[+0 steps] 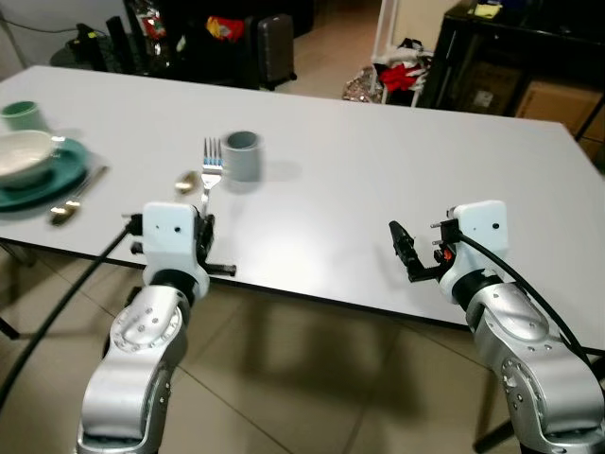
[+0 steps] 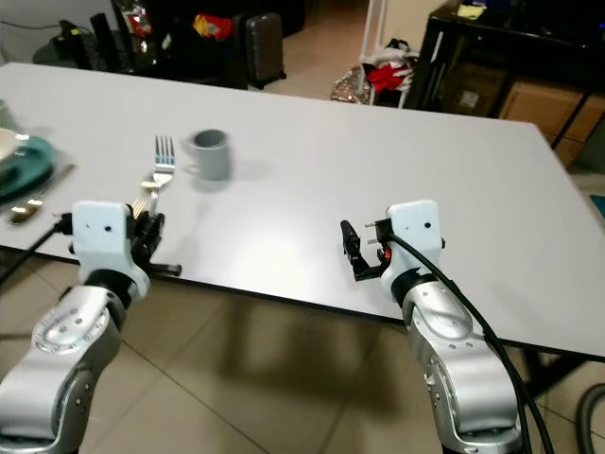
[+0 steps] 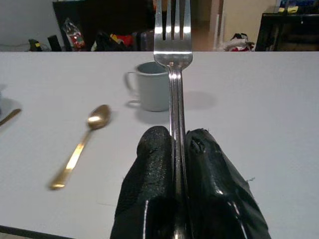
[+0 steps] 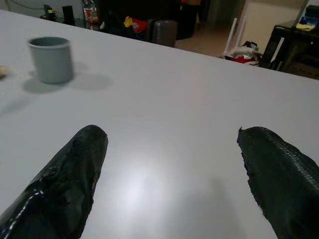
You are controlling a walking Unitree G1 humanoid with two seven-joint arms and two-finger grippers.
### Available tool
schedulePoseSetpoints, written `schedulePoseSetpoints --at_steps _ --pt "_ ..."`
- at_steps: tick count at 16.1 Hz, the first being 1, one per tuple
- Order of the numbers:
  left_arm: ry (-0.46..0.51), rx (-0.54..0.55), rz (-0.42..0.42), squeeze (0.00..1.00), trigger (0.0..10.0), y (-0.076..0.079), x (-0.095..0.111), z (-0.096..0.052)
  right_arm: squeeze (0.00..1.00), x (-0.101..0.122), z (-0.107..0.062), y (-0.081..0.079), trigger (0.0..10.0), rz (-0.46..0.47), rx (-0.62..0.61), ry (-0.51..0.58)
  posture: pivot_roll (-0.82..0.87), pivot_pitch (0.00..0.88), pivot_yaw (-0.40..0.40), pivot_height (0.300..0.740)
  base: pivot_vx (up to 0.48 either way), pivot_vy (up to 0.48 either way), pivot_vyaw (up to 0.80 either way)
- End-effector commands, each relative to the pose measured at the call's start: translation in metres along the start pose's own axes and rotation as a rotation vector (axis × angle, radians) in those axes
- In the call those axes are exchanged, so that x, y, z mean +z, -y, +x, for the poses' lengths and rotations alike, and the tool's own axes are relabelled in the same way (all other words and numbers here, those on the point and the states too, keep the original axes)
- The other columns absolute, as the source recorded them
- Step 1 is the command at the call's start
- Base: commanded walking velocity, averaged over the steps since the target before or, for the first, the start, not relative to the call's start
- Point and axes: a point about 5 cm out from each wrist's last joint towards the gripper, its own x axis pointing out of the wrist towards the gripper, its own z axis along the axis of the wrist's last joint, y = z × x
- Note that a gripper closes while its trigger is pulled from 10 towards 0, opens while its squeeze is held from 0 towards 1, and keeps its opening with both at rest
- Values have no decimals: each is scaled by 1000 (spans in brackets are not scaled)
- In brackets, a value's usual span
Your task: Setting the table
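Left eye view: a smooth white table [image 1: 359, 180] spans the frame over beige floor tiles, dark furniture across the top. Upper left sit a teal plate [image 1: 57, 170] with a white bowl [image 1: 21, 156]; a grey mug [image 1: 243, 154] stands centre-left.

Left wrist view: the left gripper [image 3: 182, 149] is clamped on a shiny steel fork [image 3: 173, 45], tines up-frame; a gold spoon [image 3: 84, 142] lies lower left.

Right wrist view: the right gripper [image 4: 169, 164] gapes wide, empty, over bare tabletop.
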Motion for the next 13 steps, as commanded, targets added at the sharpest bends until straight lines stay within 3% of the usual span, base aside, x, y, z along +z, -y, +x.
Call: schedulePoseSetpoints --at_steps 1,2,6,9,13 --pt "9 -26 -1 0 10000 6 2 0 0 0 -1 5 10000 4 -19 -9 -67 0 51 740 0 -398 0" --pt "2 -16 -32 0 10000 6 2 1 0 -1 -1 5 10000 7 -19 -9 -68 0 51 740 0 0 0" --pt "17 -47 -24 0 10000 5 4 2 0 -1 -1 2 10000 31 -6 -13 -67 0 54 740 0 0 -155" --pt "21 -48 -16 0 10000 2 5 3 0 -1 -1 -1 10000 38 12 -12 -66 0 57 740 310 0 -685" --pt "15 -10 -7 0 10000 -7 5 4 0 -1 -1 -6 10000 25 48 -11 -64 0 58 740 289 0 0"
